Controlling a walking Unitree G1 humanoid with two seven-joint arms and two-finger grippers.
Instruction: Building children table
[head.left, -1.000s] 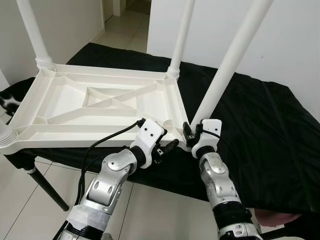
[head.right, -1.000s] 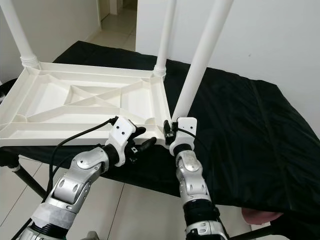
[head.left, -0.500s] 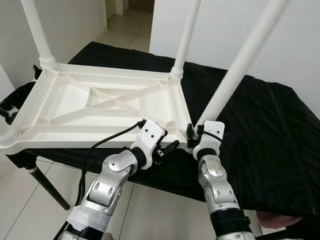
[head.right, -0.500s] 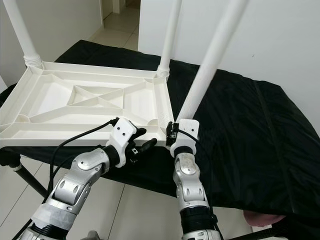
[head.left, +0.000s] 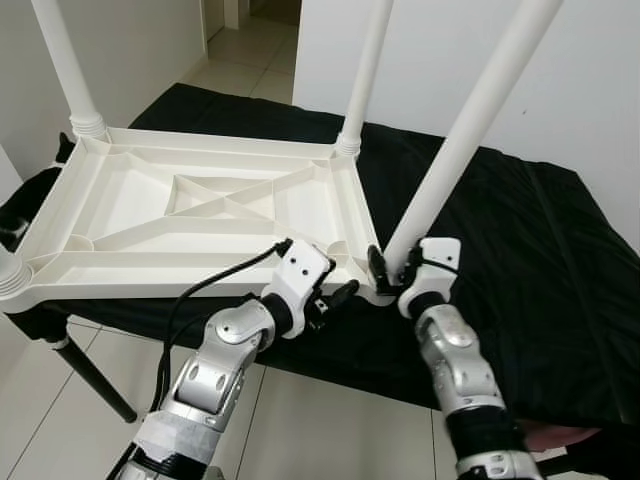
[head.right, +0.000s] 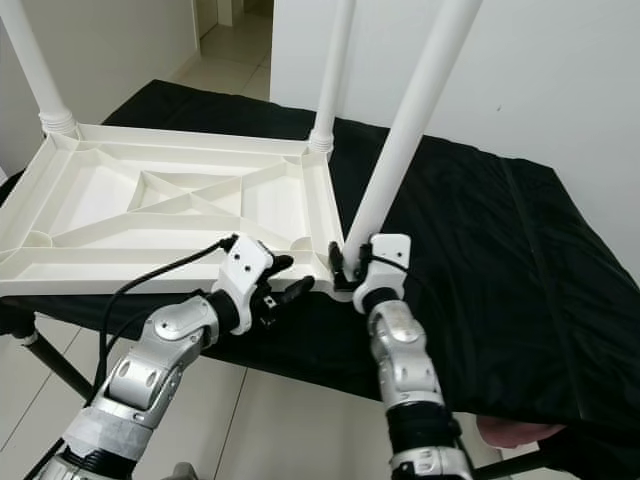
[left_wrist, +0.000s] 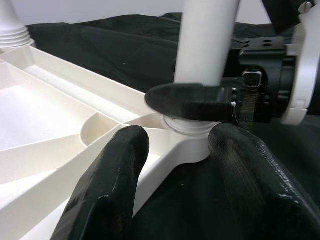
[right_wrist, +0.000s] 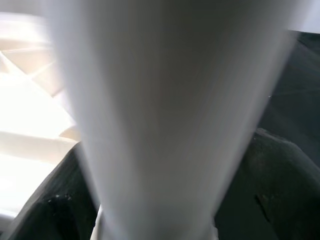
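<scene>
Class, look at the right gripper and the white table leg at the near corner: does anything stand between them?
Nothing visible does. The right gripper already has its jaws around the base of the white plastic table leg, where it meets the corner socket of the upturned white tabletop.

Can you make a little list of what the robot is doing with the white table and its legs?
table: white tabletop upside down on black cloth
legs standing up: four
right claw: shut on the near right leg, low down by its socket
left claw: open, at the table's near corner beside that leg
job: table being put together
</scene>
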